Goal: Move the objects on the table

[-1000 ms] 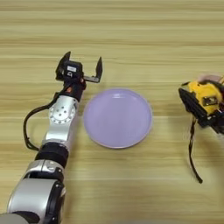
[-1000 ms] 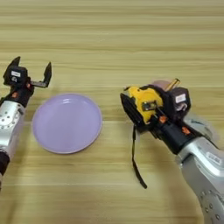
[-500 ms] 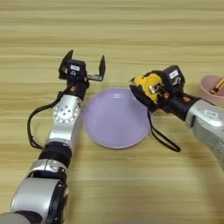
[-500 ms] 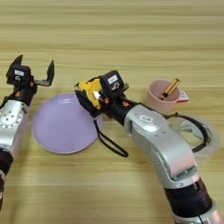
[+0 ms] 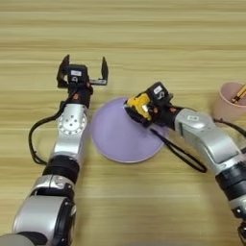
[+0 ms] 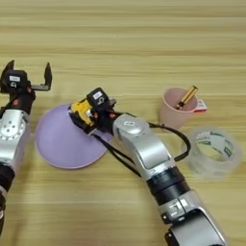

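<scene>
- Yellow and black, the tape measure (image 5: 138, 106) sat pinched in the right hand (image 5: 144, 108), over the upper right rim of the lavender plate (image 5: 115, 139) at frame centre.
- Its black strap (image 5: 178, 153) trailed lower right, off the plate onto the wooden worktop (image 5: 144, 38).
- The left hand (image 5: 82, 77), fingers spread and empty, hovered just off the plate's upper left edge.
- The plate lay directly below the measure, so the right hand was the nearer for setting it down.
- The clear tape roll (image 6: 213, 150) lay at right, beside a pink cup (image 6: 175, 108).
</scene>
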You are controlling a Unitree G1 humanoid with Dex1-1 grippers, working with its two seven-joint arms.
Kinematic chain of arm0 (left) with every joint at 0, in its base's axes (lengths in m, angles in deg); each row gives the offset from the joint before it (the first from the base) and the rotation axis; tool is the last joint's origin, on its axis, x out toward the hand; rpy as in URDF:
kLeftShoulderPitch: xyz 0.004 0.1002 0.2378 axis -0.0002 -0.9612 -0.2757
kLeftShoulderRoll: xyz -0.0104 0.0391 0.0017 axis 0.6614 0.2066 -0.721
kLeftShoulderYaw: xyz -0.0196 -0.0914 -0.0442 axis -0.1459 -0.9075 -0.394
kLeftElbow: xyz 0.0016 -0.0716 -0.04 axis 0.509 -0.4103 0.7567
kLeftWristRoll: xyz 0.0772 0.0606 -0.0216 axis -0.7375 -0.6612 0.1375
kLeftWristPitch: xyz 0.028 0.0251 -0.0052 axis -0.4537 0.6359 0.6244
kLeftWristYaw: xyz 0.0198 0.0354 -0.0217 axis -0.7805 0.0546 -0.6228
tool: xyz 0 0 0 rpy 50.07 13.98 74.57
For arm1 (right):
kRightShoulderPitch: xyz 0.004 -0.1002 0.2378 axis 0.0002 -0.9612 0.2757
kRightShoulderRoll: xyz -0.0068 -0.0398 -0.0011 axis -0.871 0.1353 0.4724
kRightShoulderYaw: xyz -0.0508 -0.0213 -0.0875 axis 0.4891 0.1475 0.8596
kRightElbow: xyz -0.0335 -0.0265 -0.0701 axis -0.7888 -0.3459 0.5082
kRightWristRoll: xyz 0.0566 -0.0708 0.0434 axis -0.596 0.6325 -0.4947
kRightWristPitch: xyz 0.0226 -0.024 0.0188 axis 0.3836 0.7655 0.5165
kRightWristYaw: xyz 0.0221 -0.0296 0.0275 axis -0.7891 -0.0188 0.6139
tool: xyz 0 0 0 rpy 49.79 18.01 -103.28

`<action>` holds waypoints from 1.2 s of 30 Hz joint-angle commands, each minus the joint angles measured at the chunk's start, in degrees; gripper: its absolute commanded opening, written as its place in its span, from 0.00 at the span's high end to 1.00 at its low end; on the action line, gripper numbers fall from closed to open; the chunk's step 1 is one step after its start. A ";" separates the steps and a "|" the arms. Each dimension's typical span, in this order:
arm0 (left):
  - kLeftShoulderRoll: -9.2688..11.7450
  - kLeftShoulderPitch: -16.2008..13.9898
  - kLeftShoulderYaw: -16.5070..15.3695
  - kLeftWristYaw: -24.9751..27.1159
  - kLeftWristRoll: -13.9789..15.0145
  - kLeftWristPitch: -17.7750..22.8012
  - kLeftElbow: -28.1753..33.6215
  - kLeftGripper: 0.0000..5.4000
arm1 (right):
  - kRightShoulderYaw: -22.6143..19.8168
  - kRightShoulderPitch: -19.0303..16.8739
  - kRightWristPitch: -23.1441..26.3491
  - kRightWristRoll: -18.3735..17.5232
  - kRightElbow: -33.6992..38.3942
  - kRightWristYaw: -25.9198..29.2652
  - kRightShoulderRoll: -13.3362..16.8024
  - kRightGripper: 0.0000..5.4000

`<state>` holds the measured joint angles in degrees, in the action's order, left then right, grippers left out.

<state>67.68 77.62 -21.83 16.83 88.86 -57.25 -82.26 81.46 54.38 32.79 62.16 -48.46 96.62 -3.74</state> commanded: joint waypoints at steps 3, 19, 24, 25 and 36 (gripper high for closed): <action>-0.13 0.45 0.48 -0.61 -0.95 0.68 0.18 0.00 | -0.12 2.70 -2.22 0.99 -5.65 3.43 -2.43 0.23; -0.06 0.47 0.76 -0.79 -0.96 0.66 -0.01 0.00 | -0.86 3.08 -3.91 2.60 -10.24 7.72 -5.17 0.09; -0.05 0.44 0.82 -0.87 -1.05 0.66 0.04 0.00 | -1.10 2.53 -5.34 4.00 -6.94 7.26 -4.44 0.00; -0.06 0.43 0.85 -0.91 -1.06 0.68 0.08 0.00 | -1.34 2.30 -5.38 4.26 -5.54 7.04 -4.03 0.00; -0.29 0.69 1.05 -1.19 -1.39 0.56 -0.30 0.00 | -8.77 -3.71 0.70 2.10 18.88 3.56 1.46 0.00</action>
<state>67.55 77.66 -21.05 15.85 87.99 -57.15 -82.30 74.79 52.21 31.51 65.11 -34.10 101.03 -3.81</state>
